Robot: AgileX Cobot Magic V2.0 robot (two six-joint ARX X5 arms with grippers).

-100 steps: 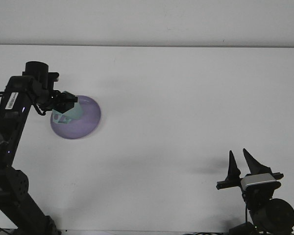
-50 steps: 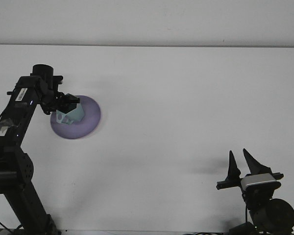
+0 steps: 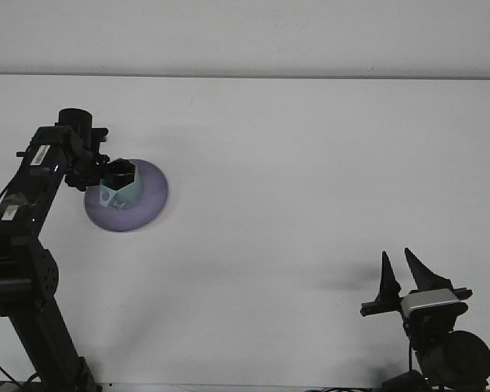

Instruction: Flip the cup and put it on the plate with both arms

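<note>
On the left side of the white table (image 3: 310, 204), your task looks close to finished. The small pale-green cup (image 3: 119, 193) sits on the round lavender plate (image 3: 143, 206), over the plate's left half, and it appears to stand mouth up, with its dark opening toward the top. From this view you cannot be sure the base is fully down on the plate, since the fingers hide its upper edge. Judging by how things lie, the flip is done and the placing is at its end; what remains for you is to lift clear without tipping the cup, and bring the arm home.

Your left gripper (image 3: 113, 173) is at the cup's rim, its dark fingers opening at the top of the cup, so it reads as letting go of the cup. The left arm rises from its base at the lower left corner, leans up along the table's left edge, then bends at the wrist so that the tool reaches rightward and down over the plate.

Your right gripper (image 3: 402, 273) is well apart from all this, parked near the lower right corner. Its two pointed black fingers stand upright, spread with a clear gap between them, and hold nothing.
</note>
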